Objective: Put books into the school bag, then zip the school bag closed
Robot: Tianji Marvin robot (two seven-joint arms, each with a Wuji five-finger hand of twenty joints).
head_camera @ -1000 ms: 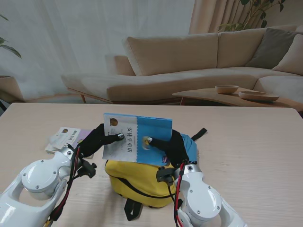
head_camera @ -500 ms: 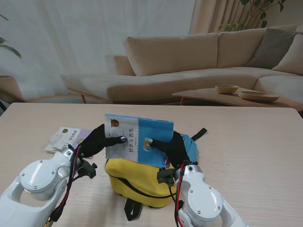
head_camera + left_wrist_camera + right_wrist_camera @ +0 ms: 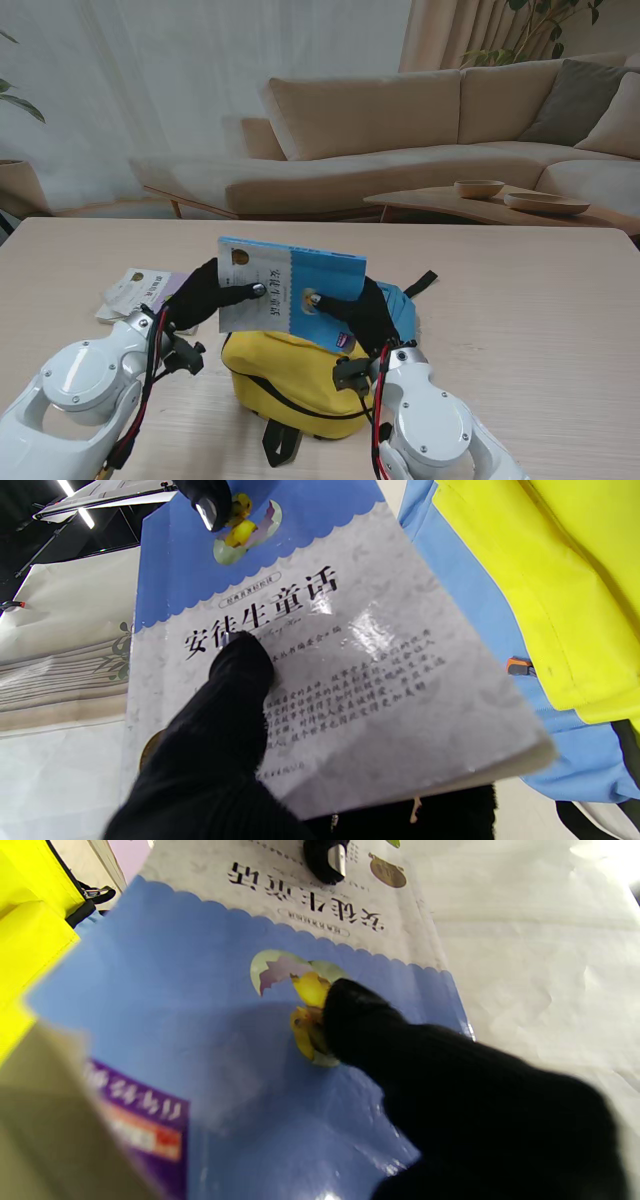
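A home living room: a beige sectional sofa (image 3: 400, 130) stands beyond the wooden table (image 3: 540, 300), sheer curtains (image 3: 200, 90) behind it, a low coffee table (image 3: 470, 205) with bowls (image 3: 478, 188) beside it.

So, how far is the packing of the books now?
Nothing looks finished. In hand: the left robot hand and right robot hand both hold the blue and grey book over the yellow school bag; it is not inside yet. Left: another book lies on the table, and the zipping.
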